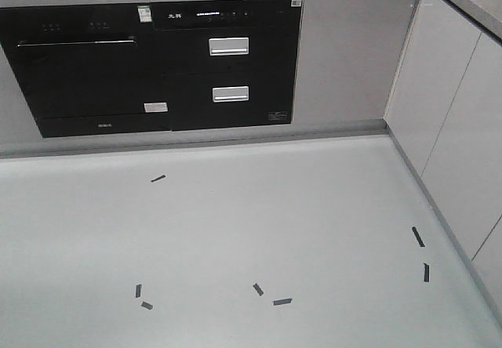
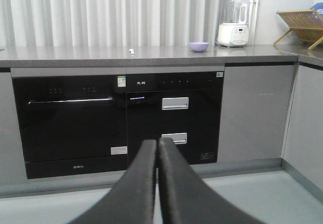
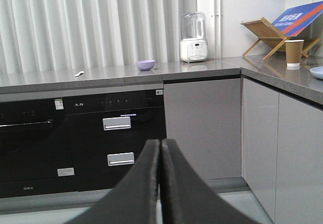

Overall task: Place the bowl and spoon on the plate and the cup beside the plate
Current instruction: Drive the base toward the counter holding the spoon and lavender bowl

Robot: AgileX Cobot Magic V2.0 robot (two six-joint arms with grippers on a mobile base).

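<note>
The bowl (image 3: 145, 64) sits on the grey counter (image 3: 212, 67), the spoon (image 3: 79, 73) left of it, the cup (image 3: 293, 52) and plate (image 3: 318, 72) around the corner. They look light and stiff; the bowl's rim seems best to grip. The left gripper (image 2: 157, 144) and right gripper (image 3: 160, 143) are pressed closed, empty, well apart from the counter.

The left gripper (image 2: 157, 142) is a pair of matte black fingers (image 2: 141, 178), broad at the base and narrowing in a long, smooth curve to blunt, rounded tips, with only a thin seam showing between the two. The right gripper (image 3: 160, 142) looks like its twin from here. It has the same plain black, horn-shaped fingers (image 3: 176, 183), smooth-skinned like moulded plastic or rubber, with a faint grey sheen where the room light catches their upper edges and inner faces.
</note>
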